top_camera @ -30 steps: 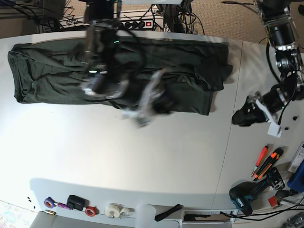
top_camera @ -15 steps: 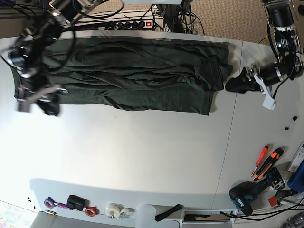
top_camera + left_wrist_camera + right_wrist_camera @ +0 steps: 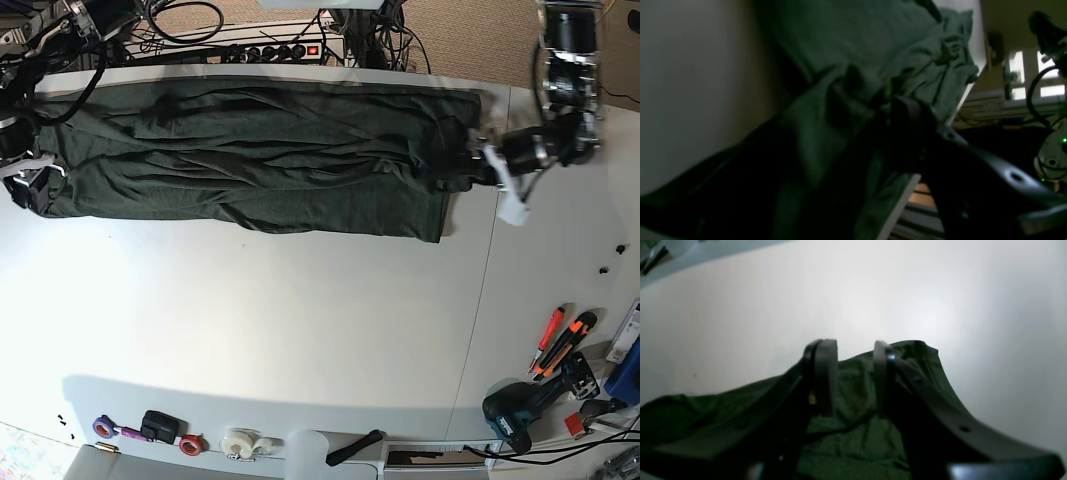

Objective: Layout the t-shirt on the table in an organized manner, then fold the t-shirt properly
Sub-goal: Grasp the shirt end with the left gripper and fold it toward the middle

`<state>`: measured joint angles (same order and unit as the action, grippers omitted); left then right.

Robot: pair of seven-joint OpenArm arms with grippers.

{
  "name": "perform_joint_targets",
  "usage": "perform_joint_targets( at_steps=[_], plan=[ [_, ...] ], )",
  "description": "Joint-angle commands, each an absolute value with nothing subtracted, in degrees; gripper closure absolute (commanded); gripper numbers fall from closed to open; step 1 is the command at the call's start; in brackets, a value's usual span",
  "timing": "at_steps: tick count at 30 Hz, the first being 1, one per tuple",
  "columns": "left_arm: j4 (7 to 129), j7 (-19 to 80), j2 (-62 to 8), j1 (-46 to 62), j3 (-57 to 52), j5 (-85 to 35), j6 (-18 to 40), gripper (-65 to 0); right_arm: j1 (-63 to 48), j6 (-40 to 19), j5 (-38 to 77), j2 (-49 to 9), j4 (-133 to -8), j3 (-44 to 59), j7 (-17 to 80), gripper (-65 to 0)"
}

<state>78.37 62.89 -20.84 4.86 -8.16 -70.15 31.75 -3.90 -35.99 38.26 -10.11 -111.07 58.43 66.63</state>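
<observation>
— Where's the t-shirt [image 3: 250, 160]?
— Stretched along the table's [image 3: 300, 330] far edge; the near half lies bare.
— Jaws?
— Left gripper [image 3: 470, 165] half open at the shirt's end; right gripper [image 3: 850, 376] partly parted, straddling the opposite hem.

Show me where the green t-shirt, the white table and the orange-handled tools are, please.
t-shirt [image 3: 260, 160], base view, the middle of the spread dark green fabric.
table [image 3: 300, 320], base view, a bare stretch of the white top below the shirt.
orange-handled tools [image 3: 562, 343], base view, the handles near the right edge.
</observation>
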Motion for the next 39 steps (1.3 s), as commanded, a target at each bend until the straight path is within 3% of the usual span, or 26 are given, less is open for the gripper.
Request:
perform_joint_targets(
  at_steps=[1, 4, 8, 9, 17, 31, 39],
  plan=[
    [77.76, 66.02, -19.94, 5.67, -7.05, -66.54, 29.76, -36.7, -4.05, -35.73, 38.98, -11.31, -112.07, 58.57, 65.1, -19.1],
    [77.76, 66.17, -17.98, 5.5, -6.92, -66.37, 29.76, -31.7, -5.21, -35.75, 38.96, -11.29, -112.07, 58.57, 65.14, -19.1],
    [77.76, 65.98, -17.65, 5.39, -6.92, -66.43, 29.76, -2.2, -5.74, -35.75, 38.72, -11.29, -112.07, 58.59, 65.14, -19.1],
    [77.76, 65.95, -17.65, 5.26, -6.94, -66.43, 29.78, 0.0, -5.72, -35.75, 38.76, -11.29, -112.07, 58.57, 65.14, -19.1],
    [79.09, 65.95, -17.61, 2.66, -6.92, -66.89, 31.53, 0.0, -5.72, -35.75, 38.76, -11.29, -112.07, 58.57, 65.17, -19.1],
    [101.12, 65.69, -10.61, 2.66, -6.35, -63.83, 31.03, 0.0, -5.72, -35.73, 38.3, -11.27, -112.07, 58.57, 65.17, -19.1],
    [101.12, 54.22, -7.92, 1.23, 8.8, -50.7, 27.77, 0.0, -5.74, -35.7, 38.3, -11.27, -112.07, 58.57, 65.95, -19.1]
  ],
)
